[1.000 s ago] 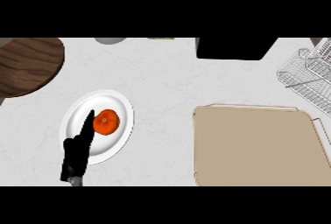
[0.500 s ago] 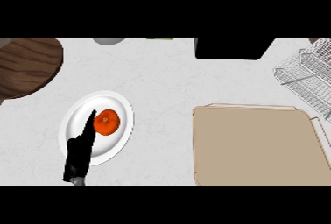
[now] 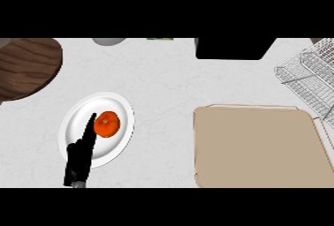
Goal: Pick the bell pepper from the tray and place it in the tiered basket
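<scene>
An orange-red bell pepper (image 3: 108, 124) lies on a white plate (image 3: 118, 105) at the left of the counter. My left hand (image 3: 79, 152) reaches over the plate from below, its fingers straight and edge-on, their tips just left of the pepper. Whether they touch it I cannot tell. The wire tiered basket (image 3: 309, 77) stands at the far right, partly cut off by the view's edge. My right hand shows nowhere.
A large tan tray (image 3: 257, 148) fills the lower right. A dark wooden round board (image 3: 26, 66) sits at the upper left, a black box (image 3: 233, 47) at the top, and a grey cup (image 3: 109, 41) beside a green item at the top edge.
The view has shifted slightly, so the basket sits a little farther left. The left hand stays beside the pepper.
</scene>
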`<state>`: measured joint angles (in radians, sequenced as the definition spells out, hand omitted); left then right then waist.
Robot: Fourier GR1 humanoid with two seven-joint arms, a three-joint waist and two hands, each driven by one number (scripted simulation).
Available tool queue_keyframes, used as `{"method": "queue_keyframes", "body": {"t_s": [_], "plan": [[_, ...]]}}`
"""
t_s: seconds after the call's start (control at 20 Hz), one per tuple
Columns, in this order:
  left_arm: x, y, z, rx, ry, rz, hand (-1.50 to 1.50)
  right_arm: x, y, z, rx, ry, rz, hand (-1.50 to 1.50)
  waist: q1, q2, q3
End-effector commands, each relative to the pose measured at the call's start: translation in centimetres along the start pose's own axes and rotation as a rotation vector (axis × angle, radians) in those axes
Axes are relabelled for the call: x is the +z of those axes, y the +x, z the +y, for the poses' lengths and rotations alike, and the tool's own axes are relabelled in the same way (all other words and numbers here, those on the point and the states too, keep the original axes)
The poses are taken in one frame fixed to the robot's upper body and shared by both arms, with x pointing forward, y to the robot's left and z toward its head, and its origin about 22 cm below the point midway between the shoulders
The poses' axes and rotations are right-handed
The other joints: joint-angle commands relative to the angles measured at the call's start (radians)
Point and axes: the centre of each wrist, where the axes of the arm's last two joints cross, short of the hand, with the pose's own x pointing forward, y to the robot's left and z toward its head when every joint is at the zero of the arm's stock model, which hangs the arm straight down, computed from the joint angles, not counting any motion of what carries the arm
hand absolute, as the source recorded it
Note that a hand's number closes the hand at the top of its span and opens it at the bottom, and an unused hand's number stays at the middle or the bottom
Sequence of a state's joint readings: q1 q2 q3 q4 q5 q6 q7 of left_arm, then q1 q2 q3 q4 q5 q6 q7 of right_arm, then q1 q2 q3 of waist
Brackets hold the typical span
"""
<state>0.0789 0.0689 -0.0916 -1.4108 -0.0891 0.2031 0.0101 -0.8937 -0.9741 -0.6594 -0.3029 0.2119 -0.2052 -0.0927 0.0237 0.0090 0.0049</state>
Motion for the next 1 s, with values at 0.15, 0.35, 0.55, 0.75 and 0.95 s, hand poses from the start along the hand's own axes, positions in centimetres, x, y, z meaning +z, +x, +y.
{"method": "queue_keyframes", "body": {"t_s": [0.15,0.35,0.55,0.75,0.95], "plan": [[0.9,-1.0,1.8,-0.007,0.018,0.04,0.0,-0.5,-1.0,-10.2,-0.039,-0.233,0.055,-1.5,-0.026,-0.006,-0.002],[0.0,-0.6,1.5,0.004,0.036,0.037,0.0,0.1,-0.7,-16.9,-0.08,-0.249,0.082,-1.5,-0.045,-0.009,-0.003],[2.3,-1.4,1.4,0.012,0.027,0.045,0.0,1.9,-2.3,-22.6,-0.078,-0.244,0.086,-1.5,-0.05,-0.012,0.0],[1.7,-1.8,1.7,0.02,0.052,0.054,0.0,4.1,-3.8,-27.2,-0.05,-0.185,0.093,-1.5,-0.07,-0.014,0.001],[1.0,-1.5,3.0,0.027,0.058,0.07,0.0,6.1,-5.0,-30.3,-0.093,-0.153,0.069,-1.5,-0.083,-0.016,0.001]]}}
